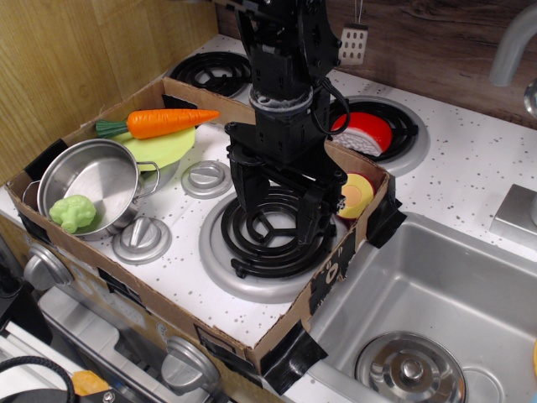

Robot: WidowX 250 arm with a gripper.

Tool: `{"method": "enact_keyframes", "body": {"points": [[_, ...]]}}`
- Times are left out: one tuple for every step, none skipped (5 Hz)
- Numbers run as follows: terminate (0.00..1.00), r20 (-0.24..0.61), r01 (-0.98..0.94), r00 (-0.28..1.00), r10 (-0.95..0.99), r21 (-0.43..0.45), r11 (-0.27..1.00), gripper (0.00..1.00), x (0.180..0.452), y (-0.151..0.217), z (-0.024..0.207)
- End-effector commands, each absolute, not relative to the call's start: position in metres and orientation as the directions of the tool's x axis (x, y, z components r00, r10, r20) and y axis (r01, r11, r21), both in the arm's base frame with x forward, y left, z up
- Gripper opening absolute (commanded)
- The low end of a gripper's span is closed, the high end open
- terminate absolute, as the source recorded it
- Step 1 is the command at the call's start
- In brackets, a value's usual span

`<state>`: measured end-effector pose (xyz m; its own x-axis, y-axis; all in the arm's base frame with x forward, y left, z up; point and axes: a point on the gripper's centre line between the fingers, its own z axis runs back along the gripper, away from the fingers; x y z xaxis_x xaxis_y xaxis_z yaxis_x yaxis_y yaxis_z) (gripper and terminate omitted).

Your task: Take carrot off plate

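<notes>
The orange carrot with its dark green stem end pointing left lies across the far edge of the pale lime-green plate, at the back left inside the cardboard tray. My black gripper hangs fingers-down over the front coil burner, well to the right of and nearer than the carrot. Its jaws stand apart and hold nothing.
A steel pot holding a light green bumpy vegetable overlaps the plate's near left side. Low cardboard walls ring the stovetop. Round silver knobs lie flat on it. A red and white toy sits on the back right burner; the sink is to the right.
</notes>
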<state>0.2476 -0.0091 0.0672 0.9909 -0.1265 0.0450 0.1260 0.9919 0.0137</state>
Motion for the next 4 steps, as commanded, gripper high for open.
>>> {"method": "enact_keyframes", "body": {"points": [[0.00,0.045,0.126,0.991,-0.126,0.014,0.992,1.00,0.248,-0.009,0.067],[0.00,0.042,0.206,0.976,-0.212,0.117,0.972,1.00,0.248,0.013,0.074],[0.00,0.028,0.291,0.953,-0.301,0.176,0.940,1.00,0.256,0.033,0.083],[0.00,0.013,0.400,0.907,-0.421,0.284,0.871,1.00,0.263,0.061,0.096]]}}
